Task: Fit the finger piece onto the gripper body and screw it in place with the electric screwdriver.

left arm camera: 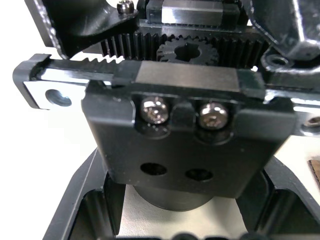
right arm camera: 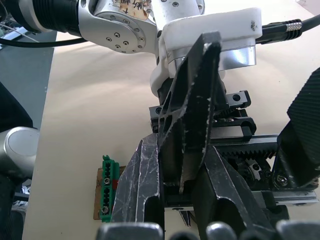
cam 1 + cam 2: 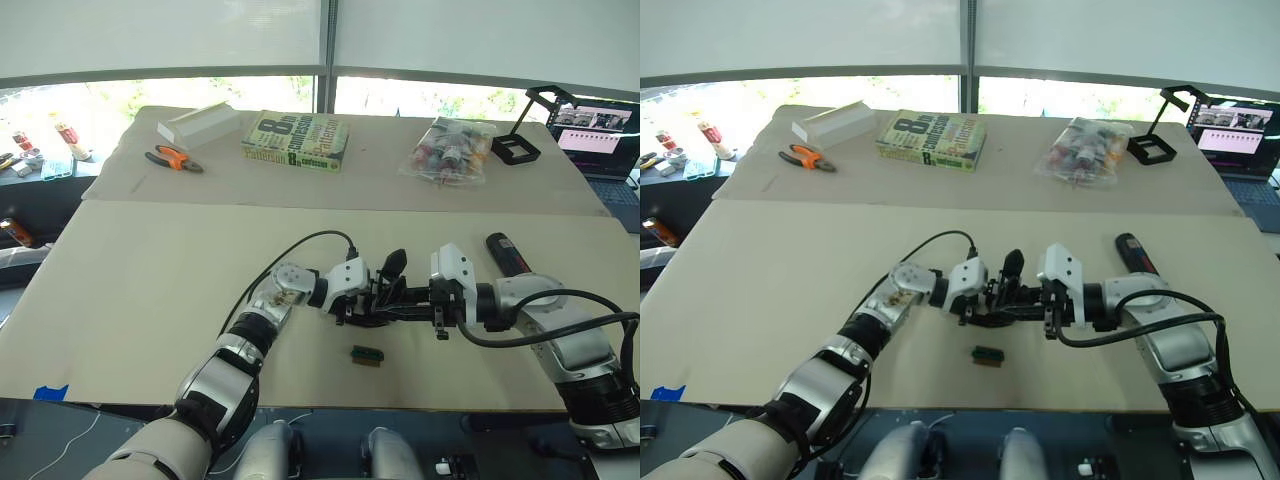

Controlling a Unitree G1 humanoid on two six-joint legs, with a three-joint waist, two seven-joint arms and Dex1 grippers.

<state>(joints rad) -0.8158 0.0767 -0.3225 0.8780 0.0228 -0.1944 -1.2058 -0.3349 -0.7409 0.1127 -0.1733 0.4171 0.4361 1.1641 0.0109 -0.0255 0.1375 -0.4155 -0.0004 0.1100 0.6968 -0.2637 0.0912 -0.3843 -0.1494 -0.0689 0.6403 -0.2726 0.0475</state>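
The gripper body (image 1: 185, 150), a chunky black block with a toothed rack and two screws, hangs just above the table's middle, and my left gripper (image 3: 362, 298) is shut on it. One pointed black finger of the body (image 3: 393, 265) sticks upward. From the right, my right gripper (image 3: 408, 306) meets it, shut on the finger piece (image 2: 192, 100), a scuffed black wedge pressed against the body's rail. The electric screwdriver (image 3: 505, 252) lies on the table behind my right wrist, held by nothing.
A small green-topped block (image 3: 366, 354) lies just in front of the grippers. At the back stand orange-handled pliers (image 3: 172, 158), a white box (image 3: 198, 124), a book (image 3: 297, 139), a clear bag (image 3: 452, 150), a black stand (image 3: 520, 140) and a laptop (image 3: 600, 135).
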